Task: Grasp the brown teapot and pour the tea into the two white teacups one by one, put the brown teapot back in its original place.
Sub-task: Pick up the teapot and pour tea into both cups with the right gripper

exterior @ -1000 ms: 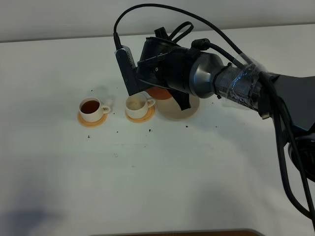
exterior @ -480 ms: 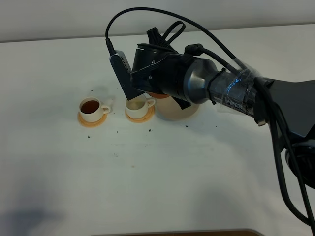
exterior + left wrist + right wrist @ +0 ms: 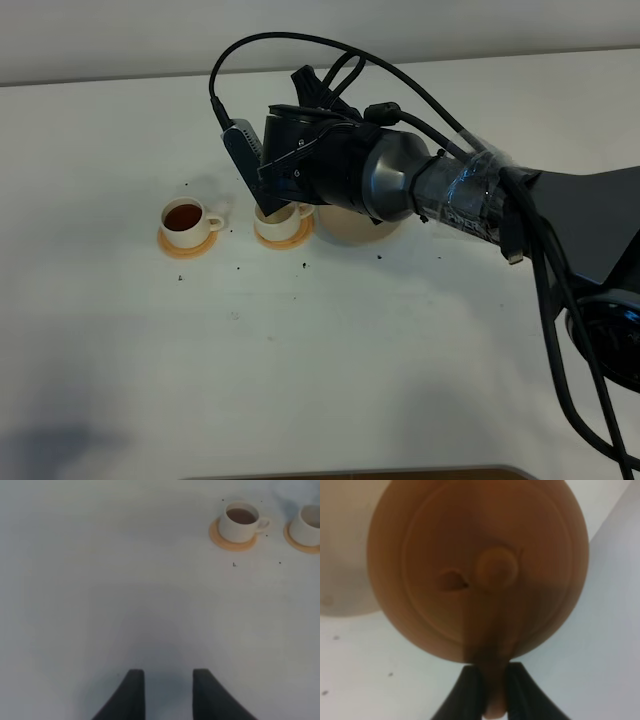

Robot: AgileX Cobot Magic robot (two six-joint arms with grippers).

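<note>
The round, squat terracotta-brown clay teapot [image 3: 480, 570] hangs in the air from my right pincer [image 3: 495, 674]. My two dark fingers are clamped on its loop handle [image 3: 494, 700], and my wrist view looks straight onto the knobbed lid [image 3: 496, 566]. From the high camera the pot is almost wholly hidden behind my wrist. It sits toward the far edge of the white worktop [image 3: 300, 380], about midway along it.

I judge the pot stiff, brittle and weighty with tea. Its mass hangs well out from the thin handle, so it will want to twist in my grip. The handle is the only sensible hold, since the body looks too wide and smooth for my fingers. The lid looks loose and may slide on a steep tilt.

Just under my wrist stands a small cream-white ceramic teacup [image 3: 278, 218]; I cannot see what it holds. Its twin [image 3: 185, 217], nearer the left edge, holds dark tea. Each rests on an orange-tan round coaster [image 3: 182, 248]. The pale beige flat saucer [image 3: 345, 233] lies just beside the first cup, on the side toward the right edge, and is partly covered by my arm.

My left pincer [image 3: 164, 690] hovers with fingers apart, holding nothing.
</note>
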